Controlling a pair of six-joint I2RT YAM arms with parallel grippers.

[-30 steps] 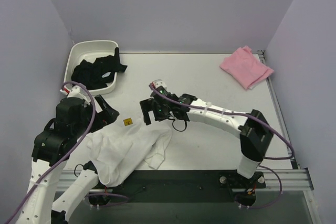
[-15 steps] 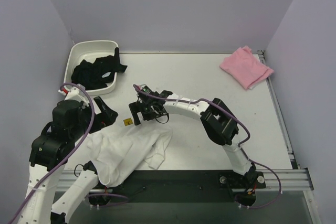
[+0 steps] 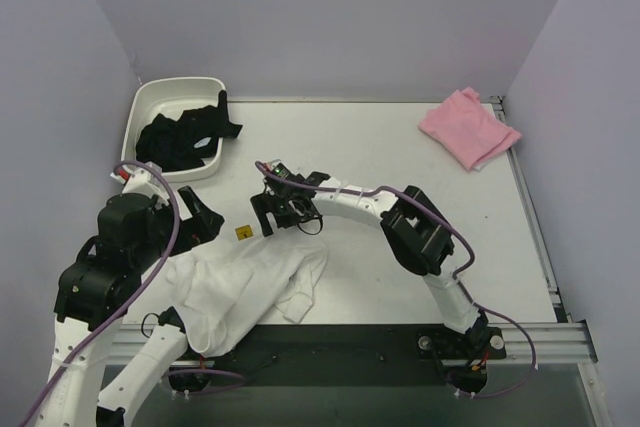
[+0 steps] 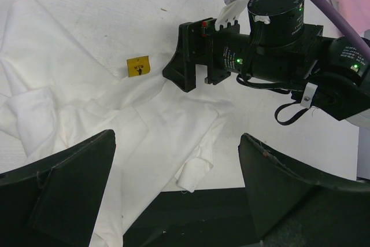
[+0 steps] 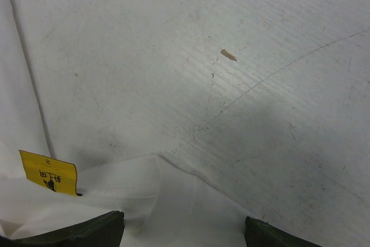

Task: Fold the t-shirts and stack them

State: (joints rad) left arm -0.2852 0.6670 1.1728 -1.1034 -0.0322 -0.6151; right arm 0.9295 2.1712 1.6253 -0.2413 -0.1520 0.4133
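The white t-shirt [image 3: 250, 282] lies crumpled at the near left, part of it hanging over the table's front edge. It shows plain white; its yellow neck tag [image 3: 242, 233] faces up. My right gripper [image 3: 264, 217] is open and low just beyond the tag, over the shirt's edge [image 5: 144, 195], with the tag [image 5: 49, 172] to its left. My left gripper [image 3: 208, 223] is open and empty above the shirt [image 4: 87, 120]. It sees the tag [image 4: 137, 66] and the right gripper [image 4: 186, 67]. The pink t-shirt [image 3: 468, 127] lies folded at the far right corner.
A white tub [image 3: 150, 102] with a black garment [image 3: 185, 137] in it stands at the far left. Purple walls close in the back and sides. A black rail [image 3: 400, 332] runs along the front edge.
My right arm has reached further left and brought its gripper down to the shirt's edge by the yellow tag. The left gripper has shifted only slightly. The shirts have not moved.
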